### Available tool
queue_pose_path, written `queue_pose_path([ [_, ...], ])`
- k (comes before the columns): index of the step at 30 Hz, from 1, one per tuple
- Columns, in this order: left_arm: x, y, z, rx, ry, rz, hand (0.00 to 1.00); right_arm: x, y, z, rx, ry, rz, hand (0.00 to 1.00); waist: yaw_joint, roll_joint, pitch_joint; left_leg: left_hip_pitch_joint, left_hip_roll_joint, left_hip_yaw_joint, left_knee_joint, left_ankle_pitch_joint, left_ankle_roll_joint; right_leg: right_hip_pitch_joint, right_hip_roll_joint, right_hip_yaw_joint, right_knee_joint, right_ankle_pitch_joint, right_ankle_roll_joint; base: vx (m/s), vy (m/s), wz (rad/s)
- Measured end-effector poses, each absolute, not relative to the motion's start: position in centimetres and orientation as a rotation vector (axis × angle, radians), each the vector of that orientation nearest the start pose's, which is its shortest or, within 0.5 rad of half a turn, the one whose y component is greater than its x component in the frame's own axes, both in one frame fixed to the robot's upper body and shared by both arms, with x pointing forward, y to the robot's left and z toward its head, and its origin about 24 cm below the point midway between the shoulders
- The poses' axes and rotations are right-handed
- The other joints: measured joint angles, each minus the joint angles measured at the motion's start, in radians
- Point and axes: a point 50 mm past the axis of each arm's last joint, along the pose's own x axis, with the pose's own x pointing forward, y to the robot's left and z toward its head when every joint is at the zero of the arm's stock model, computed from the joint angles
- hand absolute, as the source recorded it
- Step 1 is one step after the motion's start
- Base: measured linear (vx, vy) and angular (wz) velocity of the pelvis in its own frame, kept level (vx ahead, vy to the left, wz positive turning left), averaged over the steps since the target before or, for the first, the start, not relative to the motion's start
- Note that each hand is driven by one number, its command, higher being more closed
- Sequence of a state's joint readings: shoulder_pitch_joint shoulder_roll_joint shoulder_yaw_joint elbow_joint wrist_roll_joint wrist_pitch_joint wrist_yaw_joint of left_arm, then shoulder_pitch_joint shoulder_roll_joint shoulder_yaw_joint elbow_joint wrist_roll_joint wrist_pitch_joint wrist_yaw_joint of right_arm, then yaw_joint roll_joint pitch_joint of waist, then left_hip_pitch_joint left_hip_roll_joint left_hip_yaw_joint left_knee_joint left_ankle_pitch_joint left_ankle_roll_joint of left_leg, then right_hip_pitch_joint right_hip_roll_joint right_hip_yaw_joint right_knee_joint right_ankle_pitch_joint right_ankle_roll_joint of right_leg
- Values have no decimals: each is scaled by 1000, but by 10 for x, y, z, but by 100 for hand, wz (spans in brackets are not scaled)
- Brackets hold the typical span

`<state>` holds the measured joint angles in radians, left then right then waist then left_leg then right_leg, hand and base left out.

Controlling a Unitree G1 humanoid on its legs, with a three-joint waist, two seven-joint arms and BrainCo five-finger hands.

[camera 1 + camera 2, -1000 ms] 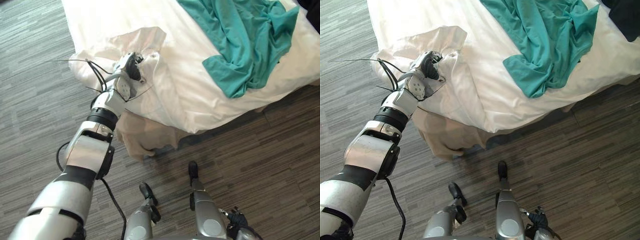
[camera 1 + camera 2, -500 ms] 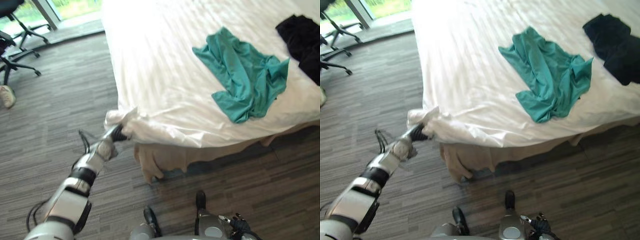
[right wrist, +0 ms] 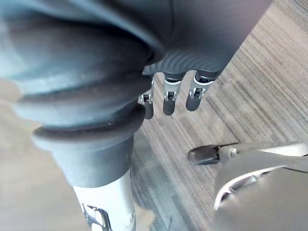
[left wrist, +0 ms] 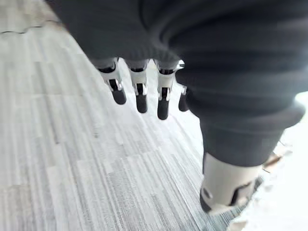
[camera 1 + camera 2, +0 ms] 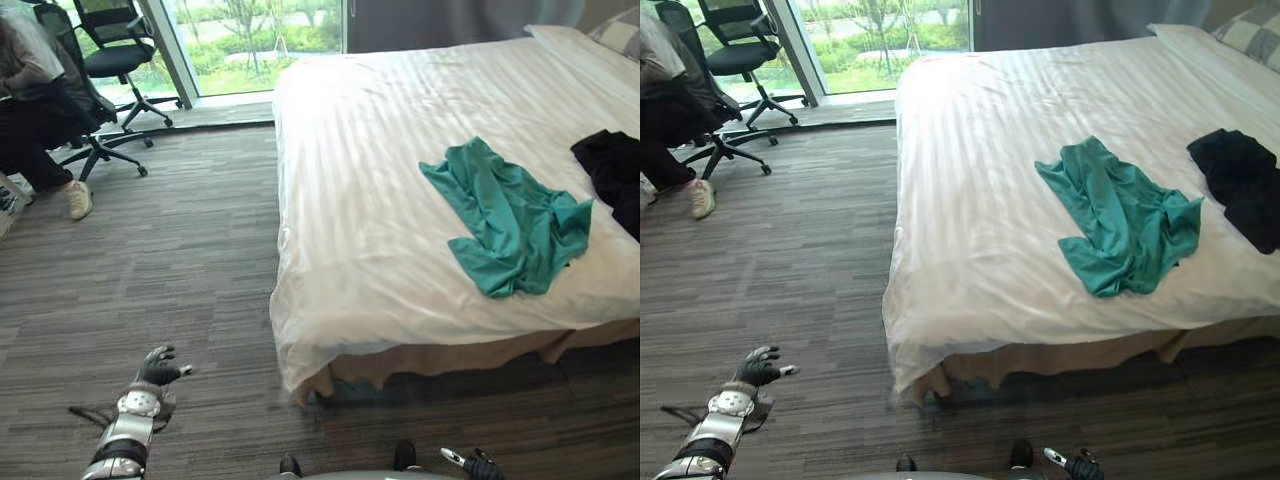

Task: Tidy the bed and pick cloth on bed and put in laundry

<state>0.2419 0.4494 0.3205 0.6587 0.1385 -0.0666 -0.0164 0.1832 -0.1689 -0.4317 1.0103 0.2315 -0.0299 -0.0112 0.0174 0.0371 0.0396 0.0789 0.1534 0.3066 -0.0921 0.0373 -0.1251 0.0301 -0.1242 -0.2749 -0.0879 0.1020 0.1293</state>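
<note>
A teal cloth (image 5: 510, 225) lies crumpled on the white sheet of the bed (image 5: 350, 240), towards its near right side. A black cloth (image 5: 612, 172) lies farther right, at the bed's edge. My left hand (image 5: 155, 372) hangs low over the carpet, well left of the bed's near corner (image 5: 295, 370). It is open and empty, and its fingers (image 4: 139, 94) point straight out above the floor. My right hand (image 5: 1080, 466) shows at the bottom edge, down by the floor. Its fingers (image 3: 166, 98) are straight and hold nothing.
The sheet drapes smoothly over the bed's near side with a beige skirt (image 5: 450, 358) below it. A pillow (image 5: 1250, 28) lies at the far right. Two office chairs (image 5: 110, 50) stand at the far left by the window, with a person (image 5: 30, 110) seated there. Grey carpet (image 5: 180, 260) spreads left of the bed.
My left hand has let go of the bunched sheet corner and dropped down to the left over the floor. The sheet now lies smooth. The camera has tilted up and shows more of the room.
</note>
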Motion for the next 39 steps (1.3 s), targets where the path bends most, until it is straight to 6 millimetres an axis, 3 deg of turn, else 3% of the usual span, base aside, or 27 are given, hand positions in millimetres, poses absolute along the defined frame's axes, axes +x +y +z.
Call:
queue_pose_path([
  [2,84,336,-81,388,811,398,0,47,-296,-139,211,994,-727,100,11,-1,-19,-8,-13,-9,0,-4,6,1,-14,-8,2,-10,6,45,30,26],
  [4,65,305,-108,256,889,426,0,70,-323,-122,153,903,-756,100,27,1,-25,-11,-25,-19,-1,-5,9,3,-26,-16,6,-10,8,11,39,18],
  [6,56,266,-131,154,966,397,0,132,-348,-91,103,735,-732,100,24,-5,-27,-18,-33,-45,-3,-3,11,4,-34,-28,7,-9,9,-38,17,17],
  [7,58,257,-135,138,977,384,0,154,-354,-78,83,674,-719,100,23,-10,-27,-19,-33,-48,-4,-3,11,4,-33,-30,7,-9,8,-48,-4,19],
  [8,68,253,-137,114,963,390,0,193,-364,-48,0,573,-669,100,25,-21,-29,-19,-32,-62,-8,2,13,4,-32,-43,7,-10,7,-32,-13,21],
  [9,74,254,-136,112,947,407,0,204,-366,-36,-45,535,-639,100,28,-23,-29,-22,-31,-67,-7,4,14,3,-32,-50,7,-10,7,-54,-27,34],
  [10,82,256,-134,99,923,443,0,227,-361,-11,-65,393,-564,100,28,-25,-31,-31,-31,-83,-8,8,15,1,-32,-64,7,-11,7,-33,-27,25],
  [11,86,254,-135,77,917,483,0,248,-347,13,-83,247,-536,100,26,-27,-31,-33,-31,-88,-8,10,15,1,-31,-66,7,-11,7,-24,-24,16],
  [13,89,250,-137,56,912,518,0,265,-319,32,-62,105,-515,100,23,-28,-31,-32,-30,-88,-4,13,19,5,-29,-67,7,-8,11,17,-4,2],
  [15,99,239,-137,27,890,517,0,281,-278,27,-85,94,-440,100,22,-40,-25,-33,-33,-106,-2,16,19,18,-31,-83,4,-7,13,36,-5,20],
  [17,109,236,-135,20,863,498,0,294,-252,26,-74,92,-385,100,30,-51,-20,-41,-34,-118,-2,19,19,21,-31,-99,-1,-6,13,6,-5,20],
  [20,111,234,-135,13,858,494,0,322,-216,50,-65,11,-279,100,33,-65,-11,-52,-34,-137,-2,23,18,21,-30,-115,-3,-6,14,-4,-8,19],
  [23,116,232,-134,-26,844,501,0,348,-184,87,-16,-114,-186,100,62,-82,6,-68,-32,-167,-2,33,20,25,-27,-139,-5,-5,14,-9,-11,27],
  [26,128,228,-131,-73,811,506,0,371,-154,129,-9,-227,-102,100,113,-107,48,-94,-26,-209,-2,52,15,24,-18,-172,-4,-6,14,-49,-20,43],
  [28,141,227,-127,-100,774,506,0,382,-123,164,35,-317,-27,100,151,-126,99,-128,-19,-250,-1,69,12,13,-10,-208,0,-6,13,-76,-34,47],
  [32,171,222,-115,-124,693,478,0,391,-85,204,66,-400,63,100,200,-142,194,-204,-13,-320,9,96,7,-27,-2,-267,26,-13,3,-77,-23,48],
  [35,201,222,-97,-127,583,460,0,395,-63,231,97,-433,109,100,222,-139,288,-306,-15,-382,39,117,4,-100,-15,-322,86,-31,-8,-93,-3,52],
  [39,231,225,-74,-143,467,463,0,404,-66,233,95,-393,69,100,246,-119,384,-385,-17,-414,39,150,0,-190,-40,-350,174,-60,-13,-89,10,29],
])
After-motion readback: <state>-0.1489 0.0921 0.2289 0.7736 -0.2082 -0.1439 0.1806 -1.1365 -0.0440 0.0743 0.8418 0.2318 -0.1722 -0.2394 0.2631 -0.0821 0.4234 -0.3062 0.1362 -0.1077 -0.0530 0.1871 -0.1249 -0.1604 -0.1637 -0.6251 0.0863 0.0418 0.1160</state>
